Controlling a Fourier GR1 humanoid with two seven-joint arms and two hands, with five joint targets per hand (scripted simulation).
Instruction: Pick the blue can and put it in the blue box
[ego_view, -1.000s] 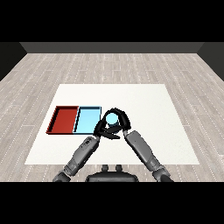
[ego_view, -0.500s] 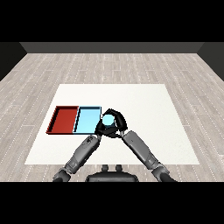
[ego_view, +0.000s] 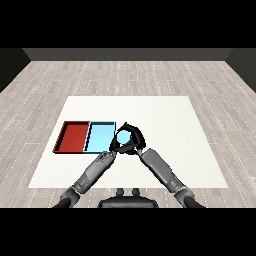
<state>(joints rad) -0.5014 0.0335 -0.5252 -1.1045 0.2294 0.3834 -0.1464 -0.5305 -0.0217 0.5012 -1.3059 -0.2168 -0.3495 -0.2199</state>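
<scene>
A: Black right hand (ego_view: 134, 139) status; can (ego_view: 123, 137) location?
B: Fingers curled round the can; it has shifted left, now at the blue tray's (ego_view: 100, 137) right rim; left hand (ego_view: 116, 146) beneath, fingers unreadable.
A: Implication?
B: Release probably near; red tray (ego_view: 74, 136) unused.

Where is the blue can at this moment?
In the head view the blue can sits near the middle, held in the right hand, just right of the blue tray.
</scene>
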